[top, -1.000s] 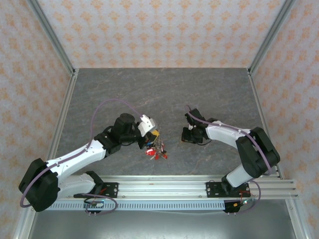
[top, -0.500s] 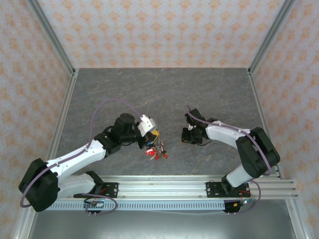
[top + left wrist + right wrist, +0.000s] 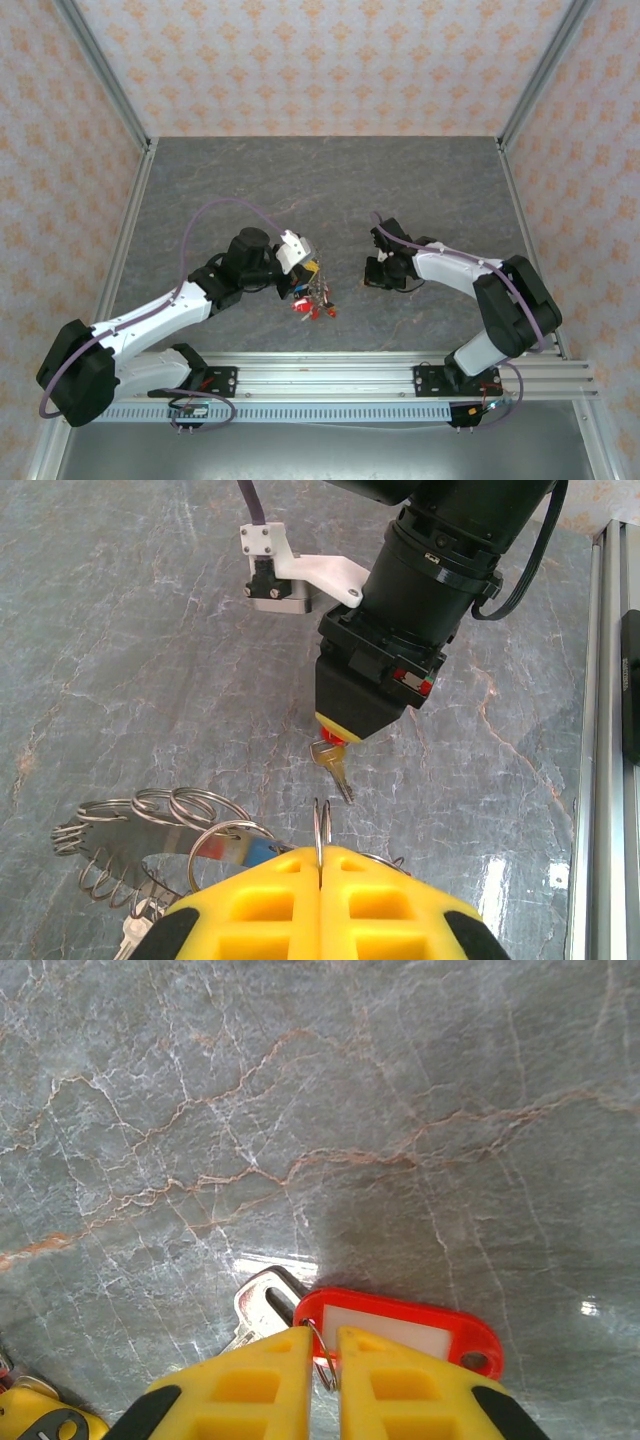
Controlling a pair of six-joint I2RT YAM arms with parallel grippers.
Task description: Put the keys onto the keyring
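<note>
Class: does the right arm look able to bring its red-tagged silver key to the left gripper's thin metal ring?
Probably yes: only open grey table lies between the red-tagged silver key and the upright thin metal ring.

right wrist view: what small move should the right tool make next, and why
Probably a slight closing of the right tool. Its fingers look slightly open around the small loop joining the red tag and key, which seem to lie flat on the table. The left tool holds a metal ring upright nearby.
</note>
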